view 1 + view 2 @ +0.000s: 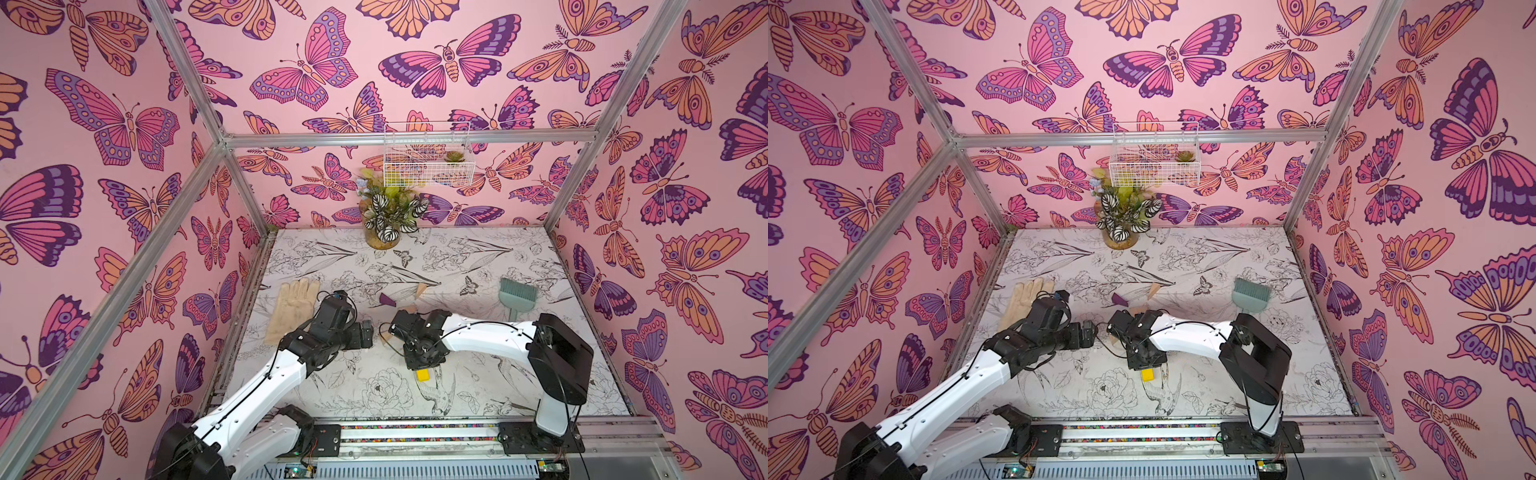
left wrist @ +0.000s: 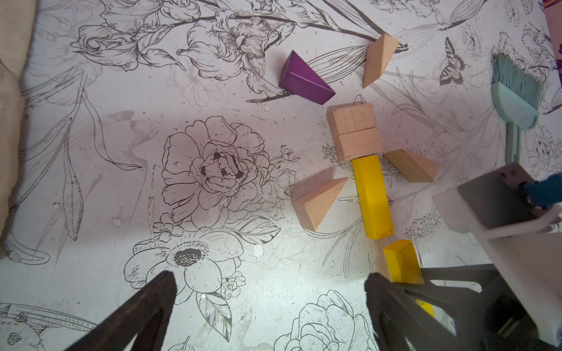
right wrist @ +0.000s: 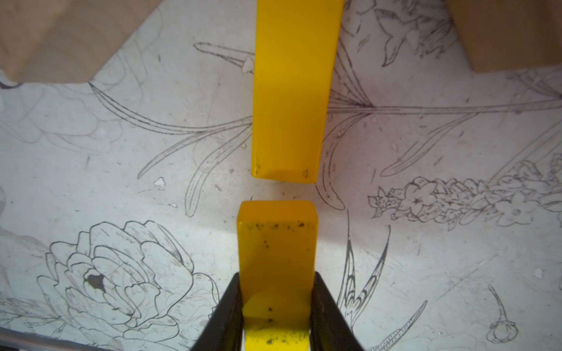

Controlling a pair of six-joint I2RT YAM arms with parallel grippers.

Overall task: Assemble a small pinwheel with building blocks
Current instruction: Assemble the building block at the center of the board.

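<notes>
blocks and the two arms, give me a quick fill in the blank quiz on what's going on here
1. The right gripper has its jaws shut on a ____ bar.
2. The left gripper holds nothing; its jaws are ____.
3. Three wedges are bare wood; the fourth wedge is ____.
4. The brush lies on the robot's ____ side.

Missing words: yellow; open; purple; right

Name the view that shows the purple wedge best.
Left wrist view: the purple wedge lies whole, large and unobstructed. In both top views the wedge is small and distant. The right wrist view misses it.
</notes>
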